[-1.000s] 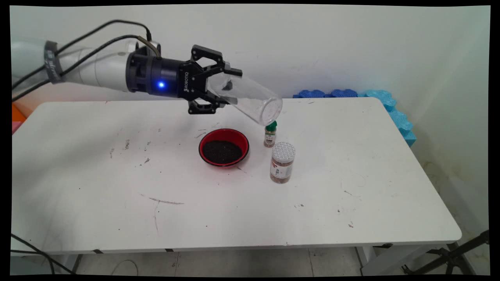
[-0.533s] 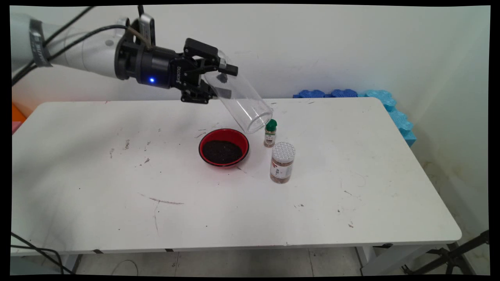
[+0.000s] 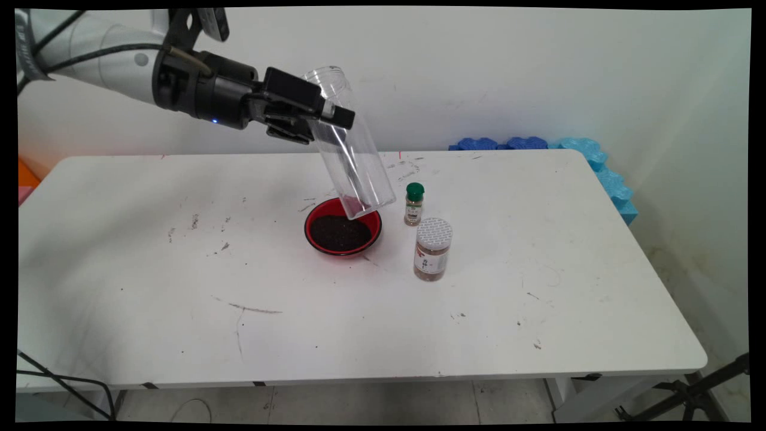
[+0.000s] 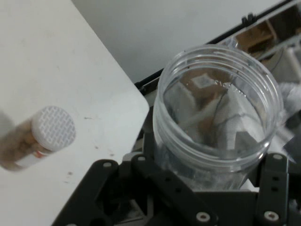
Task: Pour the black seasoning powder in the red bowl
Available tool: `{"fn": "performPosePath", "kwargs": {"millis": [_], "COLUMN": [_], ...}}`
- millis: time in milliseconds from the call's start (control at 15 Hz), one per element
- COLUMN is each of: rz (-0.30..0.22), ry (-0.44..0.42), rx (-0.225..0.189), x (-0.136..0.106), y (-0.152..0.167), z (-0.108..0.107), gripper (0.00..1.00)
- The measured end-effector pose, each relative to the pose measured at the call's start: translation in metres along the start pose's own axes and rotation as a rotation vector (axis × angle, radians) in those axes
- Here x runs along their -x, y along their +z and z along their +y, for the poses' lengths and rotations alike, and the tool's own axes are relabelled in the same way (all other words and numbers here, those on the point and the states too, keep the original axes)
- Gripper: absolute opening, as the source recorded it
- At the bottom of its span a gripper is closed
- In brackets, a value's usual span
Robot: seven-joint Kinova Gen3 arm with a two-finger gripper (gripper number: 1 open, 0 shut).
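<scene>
The black two-finger gripper (image 3: 320, 123) clamps a tilted clear plastic jar (image 3: 350, 143) above the red bowl of dark grains (image 3: 343, 226), left of a green-capped spice bottle (image 3: 413, 204) and white-lidded spice jar (image 3: 432, 248).

There was one white bench (image 3: 538, 335). On it stood one red round bowl (image 3: 342, 226) filled with dark grains, one small spice bottle with a green cap (image 3: 413, 204) and one brown-filled jar with a white patterned lid (image 3: 431, 249). One clear plastic jar (image 3: 350, 149), open-mouthed, was in the air. Several blue foam pieces (image 3: 574, 158) lay behind the bench.
</scene>
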Motion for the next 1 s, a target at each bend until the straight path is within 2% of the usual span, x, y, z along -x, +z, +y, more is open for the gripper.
{"fn": "performPosePath", "kwargs": {"millis": [333, 1000], "rz": [-0.028, -0.11], "ry": [0.274, 0.842], "rx": [-0.025, -0.038], "x": [0.0, 0.01], "y": [-0.004, -0.007], "z": [0.015, 0.038], "gripper": [0.0, 0.0]}}
